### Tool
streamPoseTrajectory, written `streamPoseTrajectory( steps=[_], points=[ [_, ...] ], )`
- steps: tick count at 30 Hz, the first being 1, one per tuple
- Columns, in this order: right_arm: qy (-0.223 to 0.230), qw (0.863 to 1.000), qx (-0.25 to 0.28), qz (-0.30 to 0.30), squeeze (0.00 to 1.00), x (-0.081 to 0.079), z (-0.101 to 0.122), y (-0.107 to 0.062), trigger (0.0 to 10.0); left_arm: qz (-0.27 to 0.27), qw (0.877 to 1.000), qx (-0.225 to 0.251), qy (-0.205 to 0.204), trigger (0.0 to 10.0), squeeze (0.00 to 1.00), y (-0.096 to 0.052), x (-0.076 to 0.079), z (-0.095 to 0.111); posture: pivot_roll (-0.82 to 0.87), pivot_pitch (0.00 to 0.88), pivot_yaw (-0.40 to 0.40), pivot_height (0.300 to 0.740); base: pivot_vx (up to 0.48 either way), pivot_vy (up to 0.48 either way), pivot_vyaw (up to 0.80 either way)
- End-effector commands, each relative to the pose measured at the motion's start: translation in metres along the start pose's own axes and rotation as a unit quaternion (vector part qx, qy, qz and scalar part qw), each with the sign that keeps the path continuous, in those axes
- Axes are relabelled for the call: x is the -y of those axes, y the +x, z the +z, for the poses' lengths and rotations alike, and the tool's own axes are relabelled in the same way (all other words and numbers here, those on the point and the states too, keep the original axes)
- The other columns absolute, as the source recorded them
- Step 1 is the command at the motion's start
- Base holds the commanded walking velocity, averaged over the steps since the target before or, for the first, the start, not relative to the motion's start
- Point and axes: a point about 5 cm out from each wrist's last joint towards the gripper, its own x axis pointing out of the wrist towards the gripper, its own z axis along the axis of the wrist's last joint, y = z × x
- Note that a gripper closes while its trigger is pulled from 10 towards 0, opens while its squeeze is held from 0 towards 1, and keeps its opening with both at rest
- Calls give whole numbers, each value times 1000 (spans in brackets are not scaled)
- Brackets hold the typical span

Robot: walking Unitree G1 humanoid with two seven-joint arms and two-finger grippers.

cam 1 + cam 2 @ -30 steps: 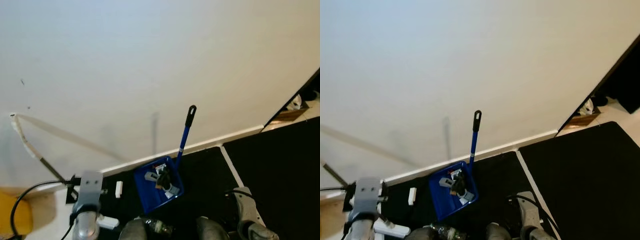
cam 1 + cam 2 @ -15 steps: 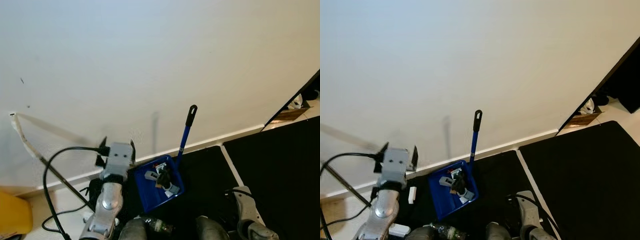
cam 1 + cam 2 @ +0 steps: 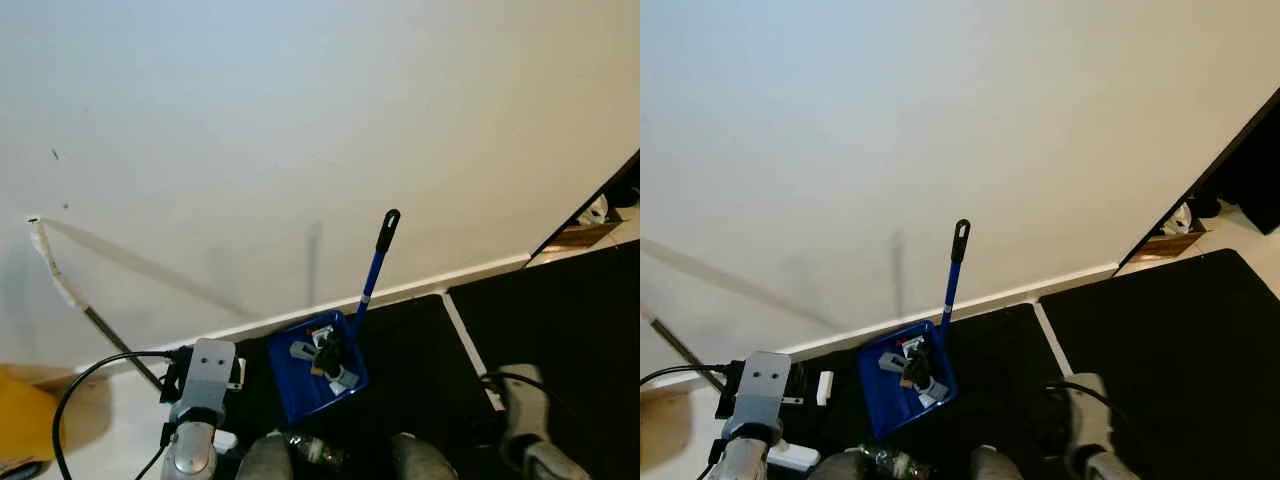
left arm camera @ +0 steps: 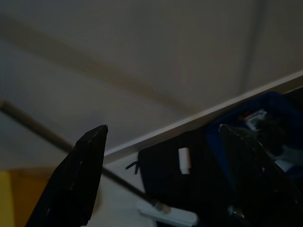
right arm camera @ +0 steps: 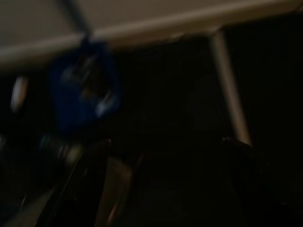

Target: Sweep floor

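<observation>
A blue dustpan (image 3: 300, 378) holding bits of debris stands on the black mat by the wall. Its long blue handle with a black grip (image 3: 385, 228) rises against the wall. A thin pale pole (image 3: 62, 285) leans on the wall at the left. My left gripper (image 3: 206, 354) hovers high, left of the dustpan, open and holding nothing. In the left wrist view its fingers (image 4: 78, 179) frame the baseboard and the pan's blue edge (image 4: 246, 142). My right gripper (image 3: 527, 430) hangs blurred at the lower right. In the dark right wrist view its fingers (image 5: 87, 189) stand apart.
A white baseboard (image 3: 440, 280) runs along the wall. The black mats (image 3: 560, 340) are split by a white strip (image 3: 462, 330). Left of the pan lie a small white block (image 3: 824, 388), a white power strip (image 3: 790, 457) and a yellow object (image 3: 25, 425). A bottle (image 3: 315, 452) rests near my feet.
My left arm, raised beside the dustpan half a second ago, has dropped back down to the left. The right arm has shifted slightly right and is blurred.
</observation>
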Motion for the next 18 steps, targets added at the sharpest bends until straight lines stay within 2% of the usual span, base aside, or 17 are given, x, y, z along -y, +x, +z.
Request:
streamPoseTrajectory(
  steps=[1,2,5,7,8,9,10,12,14,15,17,18],
  points=[
    [3,995,103,5,0,-3,41,10,10000,-29,999,-3,-29,10000,0,0,7,5,37,86,-35,740,0,0,0],
    [3,995,103,5,0,-3,41,10,10000,-29,999,-3,-29,10000,0,0,7,5,37,86,-35,740,0,0,0],
    [-12,972,229,45,0,-38,109,26,10000,-60,996,16,-68,10000,0,10,8,25,32,85,-21,740,0,0,0],
    [-18,962,262,72,0,-59,128,32,10000,-77,993,46,-72,10000,0,17,10,43,36,84,-18,740,0,0,0],
    [-18,962,262,72,0,-59,128,32,10000,-77,993,46,-72,10000,0,17,10,43,36,84,-18,740,0,0,0],
    [-17,961,262,90,0,-71,130,35,10000,-81,991,65,-80,10000,0,21,10,54,39,84,-16,740,0,0,0],
    [-29,964,243,105,0,-83,121,40,10000,-76,990,85,-87,10000,0,28,11,68,48,80,-19,740,0,0,0],
    [-41,967,226,107,0,-87,113,42,10000,-68,990,95,-81,10000,0,31,12,72,48,80,-19,740,0,0,0],
    [-47,970,212,106,0,-89,106,43,10000,-60,991,100,-72,10000,0,34,12,73,59,79,-23,740,0,0,0],
    [-47,974,197,103,0,-91,100,44,10000,-49,993,99,-53,10000,0,36,14,70,60,78,-26,740,0,0,0],
    [-47,974,197,103,0,-91,100,44,10000,-49,993,99,-53,10000,0,36,14,70,60,78,-26,740,0,0,0],
    [-48,978,179,100,0,-95,93,44,10000,-27,996,75,-41,10000,0,37,16,57,51,78,-28,740,0,0,0]
  ],
)
